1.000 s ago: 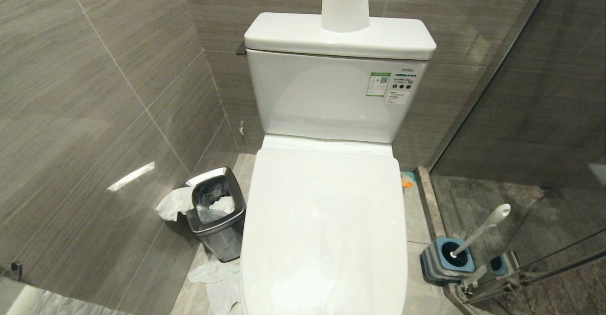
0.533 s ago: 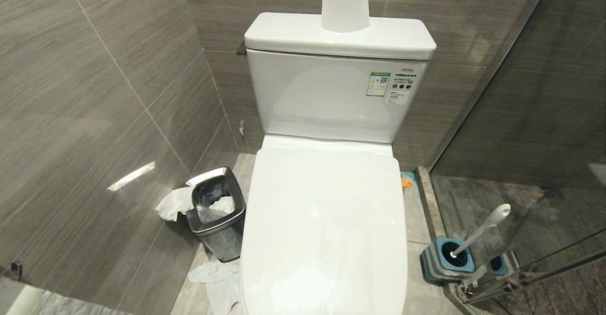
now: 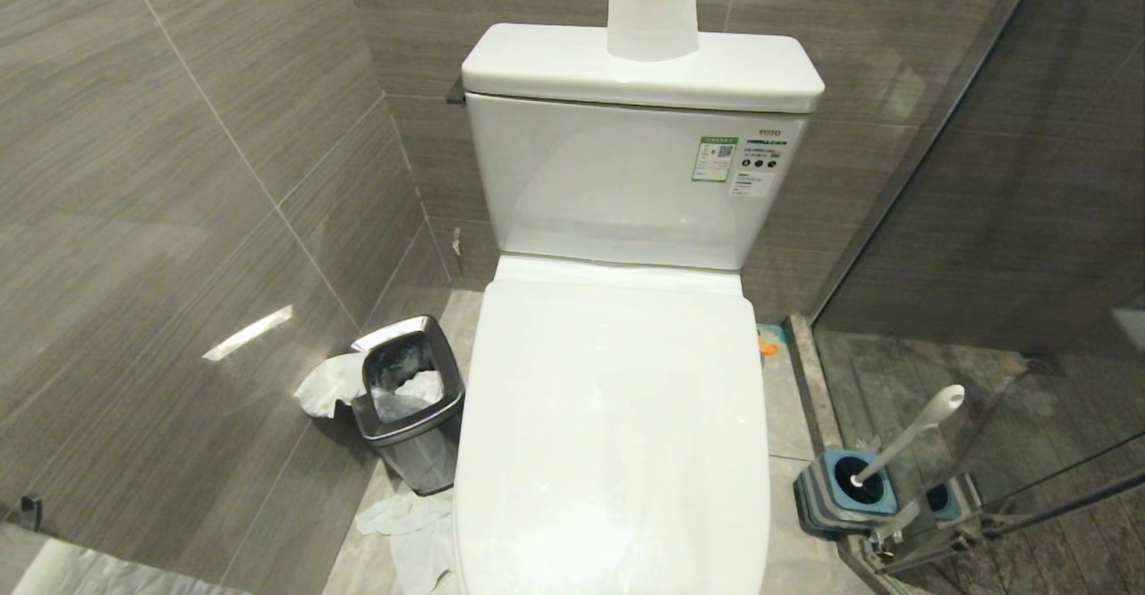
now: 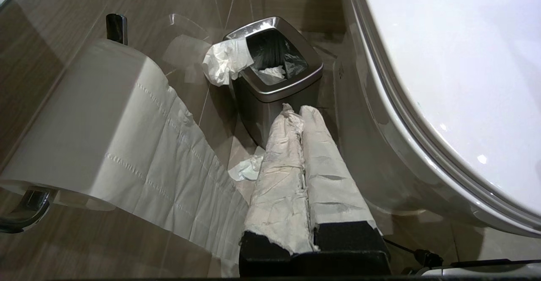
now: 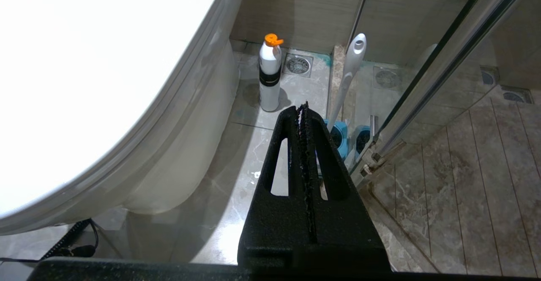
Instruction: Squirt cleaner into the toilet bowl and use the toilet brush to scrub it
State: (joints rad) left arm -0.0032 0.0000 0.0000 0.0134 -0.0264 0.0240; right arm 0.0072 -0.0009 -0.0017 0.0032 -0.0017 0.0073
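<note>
The white toilet's lid [image 3: 617,416] is down, so the toilet bowl is hidden. On the floor to the toilet's right, the toilet brush [image 3: 908,438] leans in its blue-and-grey holder [image 3: 845,488], white handle up. The right wrist view shows the brush handle [image 5: 348,74] and a white cleaner bottle [image 5: 269,78] with an orange cap beside the toilet base. My right gripper [image 5: 303,105] is shut and empty, low beside the toilet and short of the holder. My left gripper [image 4: 296,110], its fingers wrapped in white paper, is shut and empty on the toilet's other side. Neither arm shows in the head view.
A square steel bin [image 3: 409,403] with tissue hanging out stands left of the toilet, with crumpled tissue [image 3: 407,523] on the floor. A paper roll [image 3: 652,9] sits on the tank. A glass shower partition [image 3: 984,174] closes the right side. A wall-mounted paper roll [image 4: 84,124] hangs near my left gripper.
</note>
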